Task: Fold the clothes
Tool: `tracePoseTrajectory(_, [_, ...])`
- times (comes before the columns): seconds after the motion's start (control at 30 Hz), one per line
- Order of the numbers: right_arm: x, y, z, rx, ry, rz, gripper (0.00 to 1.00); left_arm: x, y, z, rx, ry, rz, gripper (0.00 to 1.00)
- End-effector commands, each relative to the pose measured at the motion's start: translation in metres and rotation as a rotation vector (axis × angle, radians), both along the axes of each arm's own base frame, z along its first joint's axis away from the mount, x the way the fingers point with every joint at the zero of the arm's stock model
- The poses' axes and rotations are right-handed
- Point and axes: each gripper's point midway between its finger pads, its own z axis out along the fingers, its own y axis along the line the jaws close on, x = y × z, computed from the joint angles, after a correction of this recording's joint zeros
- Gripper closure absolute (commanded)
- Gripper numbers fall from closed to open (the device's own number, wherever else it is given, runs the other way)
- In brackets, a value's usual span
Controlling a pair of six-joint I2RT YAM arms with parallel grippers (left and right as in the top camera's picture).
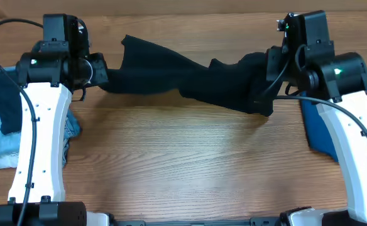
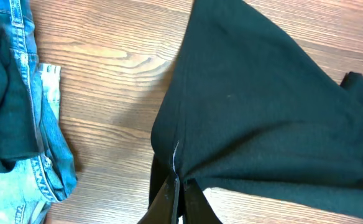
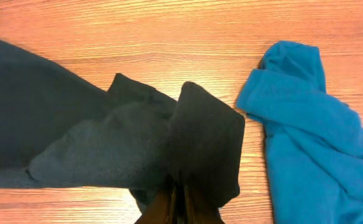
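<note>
You have the black garment strung along the far edge of the table. It is pulled out between both arms and twisted near its middle. Your left gripper is pinched tight on its left end, fingers together with cloth gathered between them. Your right gripper is clamped the same way on a bunched fold at the right end. You cannot tell from these views whether the sagging lower edge touches the wood.

Near that right end, at the table's right edge, lies the crumpled teal-blue garment. It is apart from the black one, and from overhead the right arm covers part of it.

At the left edge lie the light-blue jeans with a dark cloth on top. The left arm overlaps their inner side.
</note>
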Motion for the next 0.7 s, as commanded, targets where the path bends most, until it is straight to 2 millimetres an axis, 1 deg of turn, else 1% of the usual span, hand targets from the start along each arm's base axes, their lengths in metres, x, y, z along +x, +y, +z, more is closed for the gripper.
tracePoseTrajectory(0.0, [0.001, -0.021, 0.015, -0.034, -0.042, -0.055, 0.96, 0.004, 0.003, 0.032, 0.024, -0.083, -0.018, 0.96])
tracePoseTrajectory(0.03, [-0.001, -0.022, 0.021, -0.043, -0.053, -0.04, 0.96, 0.003, -0.001, 0.043, 0.012, -0.102, -0.04, 0.96])
tracePoseTrajectory(0.07, [-0.005, -0.023, 0.039, -0.039, -0.1, -0.039, 0.96, 0.0, -0.008, 0.064, -0.011, -0.149, -0.077, 0.96])
tracePoseTrajectory(0.1, [-0.011, -0.024, 0.06, -0.027, -0.157, -0.041, 0.96, -0.004, -0.01, 0.083, -0.017, -0.19, -0.083, 0.96])
tracePoseTrajectory(0.13, [-0.02, -0.026, 0.084, -0.013, -0.224, -0.044, 0.96, -0.011, -0.01, 0.103, -0.013, -0.236, -0.083, 0.96])
tracePoseTrajectory(0.17, [-0.029, -0.028, 0.103, -0.003, -0.277, -0.046, 0.96, -0.019, -0.01, 0.122, -0.008, -0.287, -0.086, 0.96])
tracePoseTrajectory(0.2, [-0.037, -0.031, 0.121, 0.003, -0.331, -0.052, 0.96, -0.026, -0.01, 0.137, -0.003, -0.328, -0.09, 0.96])
tracePoseTrajectory(0.23, [-0.049, -0.035, 0.145, 0.01, -0.401, -0.062, 0.96, -0.036, -0.009, 0.153, 0.005, -0.376, -0.086, 0.96])
tracePoseTrajectory(0.3, [-0.068, -0.039, 0.177, -0.015, -0.498, -0.032, 0.96, -0.055, -0.01, 0.185, 0.023, -0.485, -0.097, 0.96])
tracePoseTrajectory(0.33, [-0.074, -0.04, 0.187, -0.029, -0.531, -0.018, 0.96, -0.066, -0.01, 0.202, 0.037, -0.548, -0.107, 0.96])
tracePoseTrajectory(0.37, [-0.078, -0.041, 0.192, -0.039, -0.551, -0.009, 0.96, -0.072, -0.01, 0.212, 0.04, -0.584, -0.106, 0.96])
tracePoseTrajectory(0.4, [-0.084, -0.042, 0.199, -0.04, -0.574, -0.006, 0.96, -0.082, -0.01, 0.227, 0.045, -0.641, -0.105, 0.96])
tracePoseTrajectory(0.43, [-0.089, -0.043, 0.204, -0.037, -0.594, -0.008, 0.96, -0.092, -0.006, 0.239, 0.062, -0.688, -0.088, 0.96])
tracePoseTrajectory(0.5, [-0.094, -0.044, 0.208, -0.059, -0.61, 0.009, 0.96, -0.107, 0.004, 0.256, 0.108, -0.751, -0.036, 0.96])
tracePoseTrajectory(0.57, [-0.094, -0.044, 0.208, -0.071, -0.607, 0.018, 0.96, -0.119, 0.011, 0.265, 0.133, -0.782, -0.003, 0.96])
tracePoseTrajectory(0.6, [-0.094, -0.044, 0.207, -0.071, -0.604, 0.018, 0.96, -0.122, 0.012, 0.266, 0.139, -0.787, 0.004, 0.96])
tracePoseTrajectory(0.67, [-0.091, -0.044, 0.204, -0.073, -0.593, 0.019, 0.96, -0.121, 0.012, 0.264, 0.139, -0.781, 0.004, 0.96])
